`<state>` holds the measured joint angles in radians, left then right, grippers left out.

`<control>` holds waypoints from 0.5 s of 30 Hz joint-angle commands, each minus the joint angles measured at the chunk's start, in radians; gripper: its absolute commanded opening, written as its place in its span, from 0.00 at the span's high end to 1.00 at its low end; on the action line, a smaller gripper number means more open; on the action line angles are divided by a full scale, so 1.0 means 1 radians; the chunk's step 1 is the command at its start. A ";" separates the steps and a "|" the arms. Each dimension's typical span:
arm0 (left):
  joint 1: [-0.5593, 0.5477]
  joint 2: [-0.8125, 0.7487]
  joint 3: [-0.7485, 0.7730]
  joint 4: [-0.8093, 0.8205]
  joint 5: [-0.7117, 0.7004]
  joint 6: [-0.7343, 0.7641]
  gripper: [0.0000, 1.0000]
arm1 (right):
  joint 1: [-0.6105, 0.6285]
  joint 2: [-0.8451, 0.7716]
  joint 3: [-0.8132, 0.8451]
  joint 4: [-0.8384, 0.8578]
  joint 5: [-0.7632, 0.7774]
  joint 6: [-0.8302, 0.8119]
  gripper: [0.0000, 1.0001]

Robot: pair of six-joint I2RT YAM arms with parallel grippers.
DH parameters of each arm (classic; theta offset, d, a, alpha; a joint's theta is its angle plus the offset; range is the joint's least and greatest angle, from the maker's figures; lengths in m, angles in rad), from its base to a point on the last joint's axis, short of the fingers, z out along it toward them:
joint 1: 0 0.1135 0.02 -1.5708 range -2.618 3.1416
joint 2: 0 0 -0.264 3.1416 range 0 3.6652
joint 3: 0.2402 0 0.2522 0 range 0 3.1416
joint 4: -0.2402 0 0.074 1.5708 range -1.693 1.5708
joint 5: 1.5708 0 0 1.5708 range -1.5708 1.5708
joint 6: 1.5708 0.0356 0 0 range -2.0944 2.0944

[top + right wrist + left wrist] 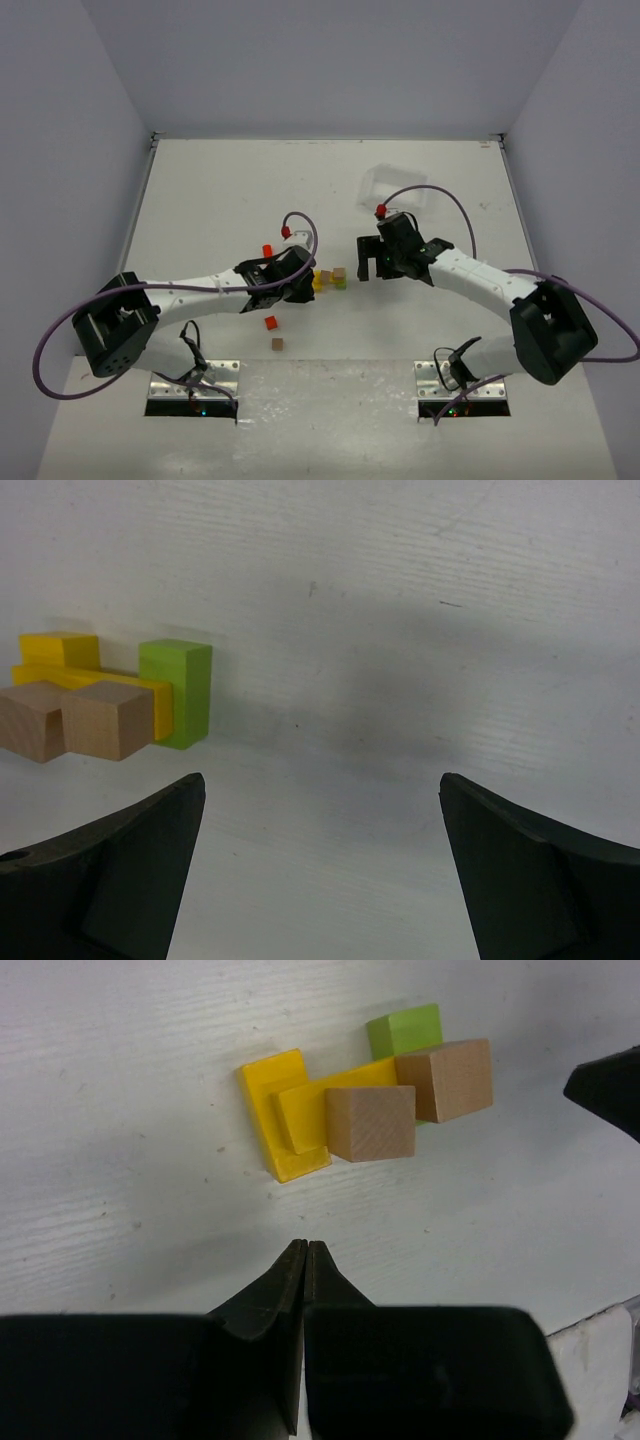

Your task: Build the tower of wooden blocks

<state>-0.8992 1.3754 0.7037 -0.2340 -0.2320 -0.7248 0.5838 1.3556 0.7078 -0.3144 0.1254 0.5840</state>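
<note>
The table (200, 200) is white and flat. Up close, its top has thin lines running across it and a few tiny dark dots. A clear plastic tray (393, 186) sits on the table at about 1 o'clock from the middle. It is see-through, so its sides are hard to make out. Three plain pale walls stand round the table: the back wall (320, 60) at 12 o'clock, the left wall (60, 150) at 9 o'clock and the right wall (590, 140) at 3 o'clock. Two metal plates with black parts sit at the table's front edge. The left plate (190, 407) is at 7 o'clock and the right plate (465, 408) is at 5 o'clock.
</note>
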 commanded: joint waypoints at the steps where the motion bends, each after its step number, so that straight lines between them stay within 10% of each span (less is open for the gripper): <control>1: -0.020 -0.029 -0.009 0.129 0.075 0.051 1.00 | -0.005 0.032 0.066 0.089 -0.074 -0.056 0.01; 15: -0.021 0.080 0.051 0.155 0.018 0.038 1.00 | 0.005 0.085 0.092 0.104 -0.115 -0.082 0.01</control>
<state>-0.9103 1.4392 0.7075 -0.1303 -0.1906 -0.6853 0.5850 1.4525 0.7731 -0.2609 0.0298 0.5220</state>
